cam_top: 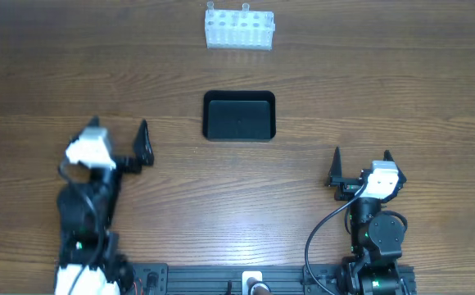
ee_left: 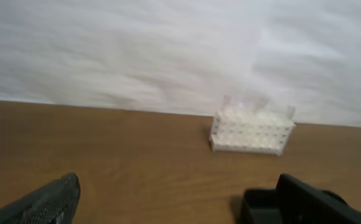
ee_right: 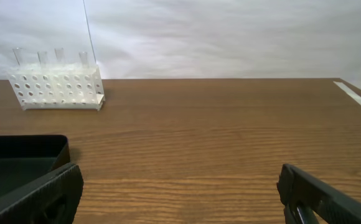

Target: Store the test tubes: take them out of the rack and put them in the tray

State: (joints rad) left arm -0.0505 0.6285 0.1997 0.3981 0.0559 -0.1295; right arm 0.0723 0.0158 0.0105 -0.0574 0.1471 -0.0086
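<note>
Left fingers (ee_left: 50,200): spread wide apart, and it's bare wood showing between them.
Right fingers (ee_right: 37,196): parted just as wide, gripping nothing.
Table (cam_top: 385,74): here's our big stage, brown wood with the grain running side to side across the top view. A pale strip (ee_right: 355,96) lies near its far right corner.
Wall (ee_left: 137,50): a plain whitish backdrop rising right behind the table's far edge, with one thin dark vertical line (ee_right: 87,31) running down it above the rack.
Left gripper (cam_top: 119,123): sitting on the left side of the table, nearer the bases than the tray and off to its left.
Right gripper (cam_top: 362,156): over on the right side, near its own base and well apart from the tray.
Tray (cam_top: 239,119): black, shallow, rectangular, parked mid-table between the two arms' sides, its floor bare.
Rack (cam_top: 239,31): white, dotted with holes, standing at the table's far end, beyond the tray and well apart from it.
Test tubes (ee_right: 42,58): clear glass, upright in the rack. The right wrist view counts four tops poking above it; whether there are more, I cannot tell.
</note>
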